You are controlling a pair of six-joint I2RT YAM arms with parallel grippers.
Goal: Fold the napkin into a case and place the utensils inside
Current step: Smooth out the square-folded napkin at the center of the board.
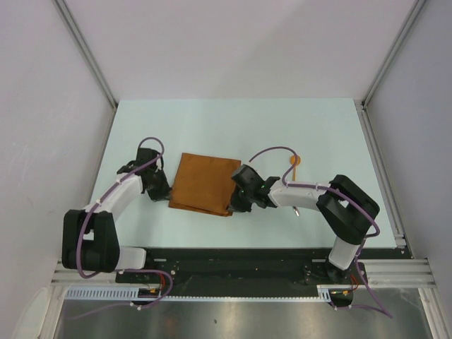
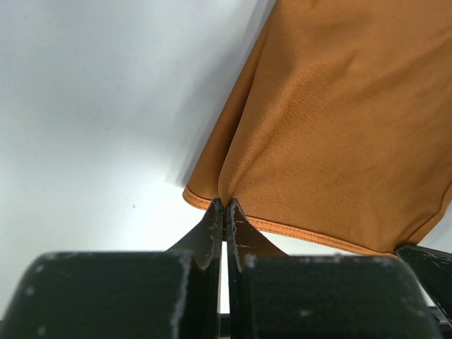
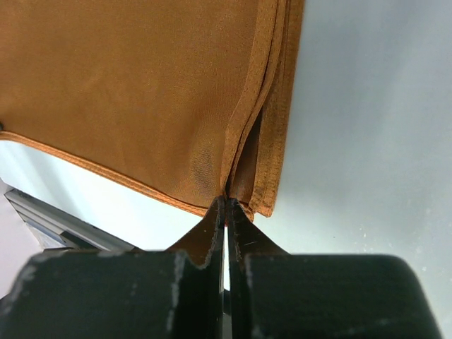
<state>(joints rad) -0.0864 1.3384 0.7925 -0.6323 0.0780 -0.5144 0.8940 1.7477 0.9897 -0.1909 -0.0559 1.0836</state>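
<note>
While table [image 1: 325,127] carries folded napkin [image 1: 205,183] between both arms, left gripper [image 2: 224,209] and right gripper [image 3: 226,205] pinch fully closed on its near corners; cloth stretches ahead of both; spoon [image 1: 295,161] beyond right gripper, right arm nearer.

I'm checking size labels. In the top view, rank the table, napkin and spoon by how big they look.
1. table, far the largest
2. napkin, folded
3. spoon, the smallest; only its orange bowl shows clearly
</note>
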